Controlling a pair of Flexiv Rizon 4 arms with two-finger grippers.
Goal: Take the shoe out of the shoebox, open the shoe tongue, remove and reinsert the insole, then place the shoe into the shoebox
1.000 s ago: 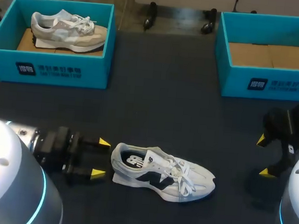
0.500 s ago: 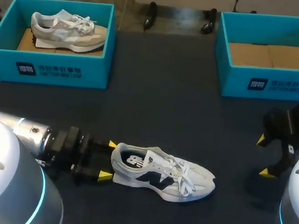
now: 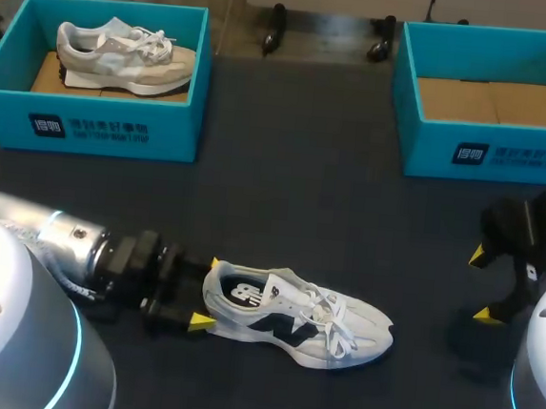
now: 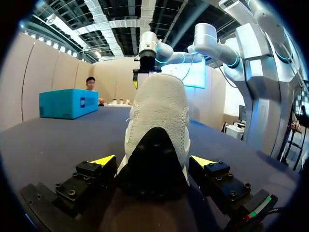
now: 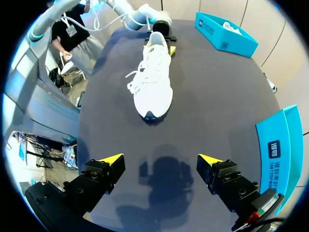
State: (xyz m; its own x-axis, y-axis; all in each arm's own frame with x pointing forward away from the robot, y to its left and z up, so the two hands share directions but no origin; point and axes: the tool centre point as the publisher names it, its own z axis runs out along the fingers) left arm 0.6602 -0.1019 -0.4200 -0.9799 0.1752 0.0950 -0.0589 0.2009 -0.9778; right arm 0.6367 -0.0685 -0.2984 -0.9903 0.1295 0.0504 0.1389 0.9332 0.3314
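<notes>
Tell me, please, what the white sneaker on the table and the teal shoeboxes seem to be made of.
White sneaker: heel looks like nubby suede or synthetic, matte, with a smooth black heel patch; exact fabric unclear. Teal shoeboxes: likely cardboard, matte printed outside, bare brown floor inside.

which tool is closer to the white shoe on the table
Left. The left tool straddles the heel of the shoe; the right tool is well clear, beyond its toe.
</notes>
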